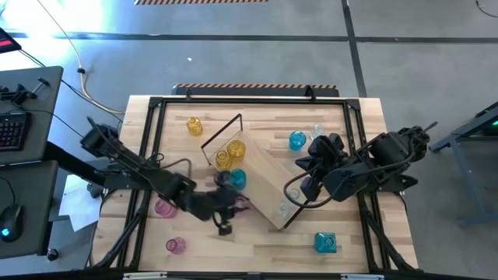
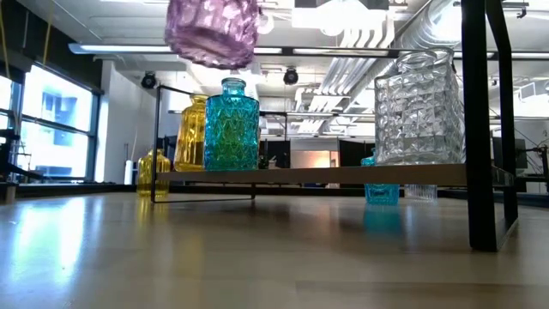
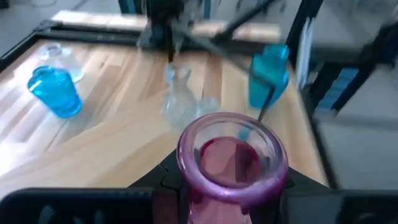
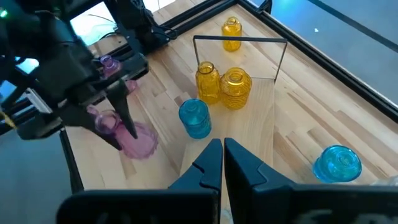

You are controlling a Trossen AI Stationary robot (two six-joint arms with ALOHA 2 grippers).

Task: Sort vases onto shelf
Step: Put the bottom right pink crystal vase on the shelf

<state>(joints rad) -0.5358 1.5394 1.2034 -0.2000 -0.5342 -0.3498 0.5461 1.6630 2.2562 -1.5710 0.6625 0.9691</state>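
The left end effector (image 1: 226, 211) is at about six o'clock from the desk's centre, gripping a pink vase (image 3: 231, 155) by its neck; the low view shows this vase (image 2: 212, 31) lifted clear of the desk (image 1: 257, 249).

The right end effector (image 4: 222, 163) has its fingers pressed together, gripping nothing, near the shelf's right side at about two o'clock from the centre.

The shelf (image 1: 264, 183) lies diagonally across the middle of the desk, running from ten o'clock down to five o'clock, with a black frame loop (image 1: 222, 128) standing at its upper end.

On the shelf I count five vases:
- two amber ones (image 1: 228, 153) side by side at the upper end
- one teal one (image 1: 237, 179) just below them
- two clear ones (image 1: 284, 208) at the lower end

Off the shelf, on the desk:
- one amber vase (image 1: 194, 125) at about eleven o'clock
- one round teal vase (image 1: 297, 140) with one clear vase (image 1: 317, 130) beside it at about one o'clock
- one square teal vase (image 1: 325, 243) at about five o'clock
- one pink vase (image 1: 163, 207) at about eight o'clock
- one more pink vase (image 1: 176, 245) at about seven o'clock

That makes three amber, three teal, three pink including the held one, and three clear.
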